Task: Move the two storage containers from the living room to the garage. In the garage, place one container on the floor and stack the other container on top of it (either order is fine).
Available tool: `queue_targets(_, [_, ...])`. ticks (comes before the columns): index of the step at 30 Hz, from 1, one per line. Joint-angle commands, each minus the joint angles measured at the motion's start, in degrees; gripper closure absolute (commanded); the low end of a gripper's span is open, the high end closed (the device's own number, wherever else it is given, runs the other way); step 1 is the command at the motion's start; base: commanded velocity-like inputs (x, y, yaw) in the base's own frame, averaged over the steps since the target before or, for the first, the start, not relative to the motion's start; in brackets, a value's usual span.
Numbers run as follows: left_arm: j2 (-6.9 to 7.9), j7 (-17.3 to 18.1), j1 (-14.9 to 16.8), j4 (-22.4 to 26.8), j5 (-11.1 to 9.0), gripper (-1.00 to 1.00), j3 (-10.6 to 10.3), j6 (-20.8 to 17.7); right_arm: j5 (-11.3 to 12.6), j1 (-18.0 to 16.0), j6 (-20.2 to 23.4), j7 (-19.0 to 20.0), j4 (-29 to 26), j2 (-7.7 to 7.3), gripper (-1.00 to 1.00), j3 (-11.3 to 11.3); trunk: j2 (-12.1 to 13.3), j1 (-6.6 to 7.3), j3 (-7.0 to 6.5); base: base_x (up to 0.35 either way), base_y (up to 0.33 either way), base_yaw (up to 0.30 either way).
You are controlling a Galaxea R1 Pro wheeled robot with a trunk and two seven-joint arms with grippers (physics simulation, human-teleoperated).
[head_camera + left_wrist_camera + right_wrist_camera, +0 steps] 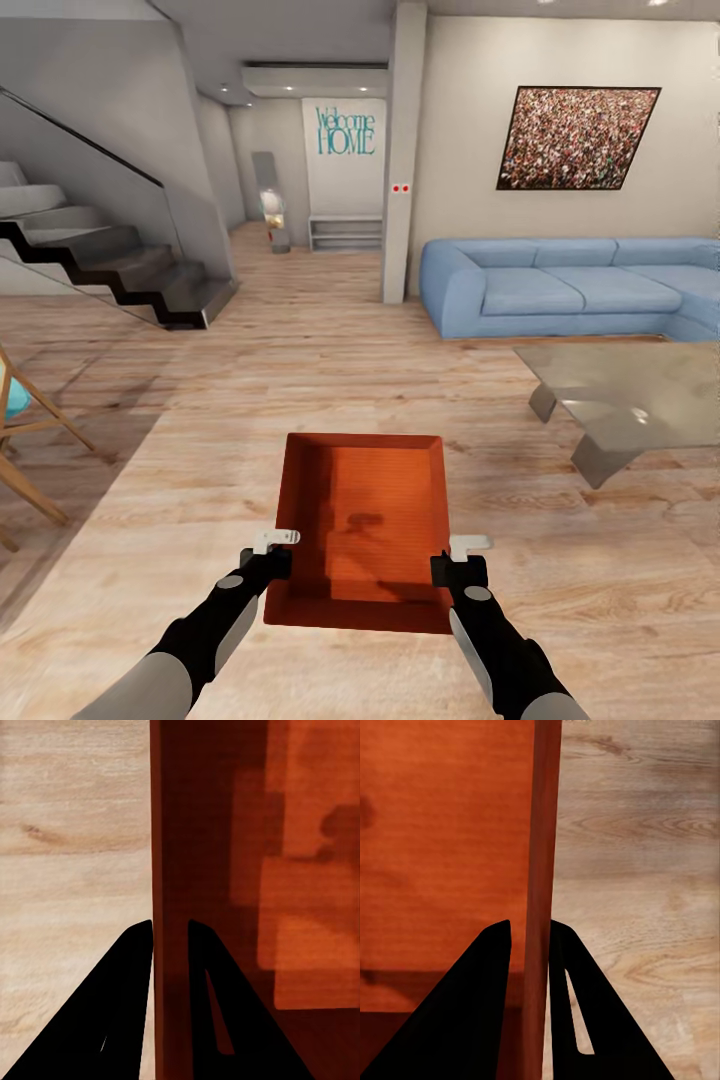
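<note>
One storage container, orange-red and lidless, is held out in front of the robot over the light wood-plank floor of the living room. Whether its underside clears the planks cannot be told from the head view. The left gripper is clamped on the container's left wall near the robot's end; the left wrist view shows one finger outside the wall and one finger inside, with the wall edge pinched between them. The right gripper grips the right wall likewise; the right wrist view shows the wall running straight up between its two dark fingers, ribbed bottom on one side, planks on the other. Shadows of the grippers fall across the container's inside bottom.

Both forearms are cut off at the lower frame edge. The blue sofa runs out of frame at the right, as does the grey low table. A wooden chair is partly cut off at the left edge. The staircase stands at the far left, a framed picture hangs above the sofa, and a "Welcome HOME" sign marks the far wall
</note>
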State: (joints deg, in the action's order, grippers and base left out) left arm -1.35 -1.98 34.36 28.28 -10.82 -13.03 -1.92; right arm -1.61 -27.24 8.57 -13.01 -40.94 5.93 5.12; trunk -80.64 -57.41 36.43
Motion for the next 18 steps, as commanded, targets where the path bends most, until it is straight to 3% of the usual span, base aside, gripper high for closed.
queue_targets(1, [-0.32,-0.48,0.00,0.20,-0.17,1.00,-0.15,-0.20,-0.06,-0.01,0.52,-0.56,-0.02,1.31,1.00,-0.08,-0.03,0.00,-0.04,0.000,0.000,-0.062])
queue_targets(9, [-0.31,-0.48,0.00,0.20,-0.16,1.00,-0.16,-0.19,-0.06,-0.01,0.56,-0.68,-0.02,1.36,1.00,-0.01,-0.03,0.00,-0.33,0.000,0.000,0.003])
queue_targets(18, [-0.32,-0.48,0.00,0.20,-0.16,1.00,-0.21,-0.19,-0.06,-0.01,0.57,-0.70,-0.02,1.36,1.00,0.02,-0.03,0.00,-0.35,0.000,0.000,0.236])
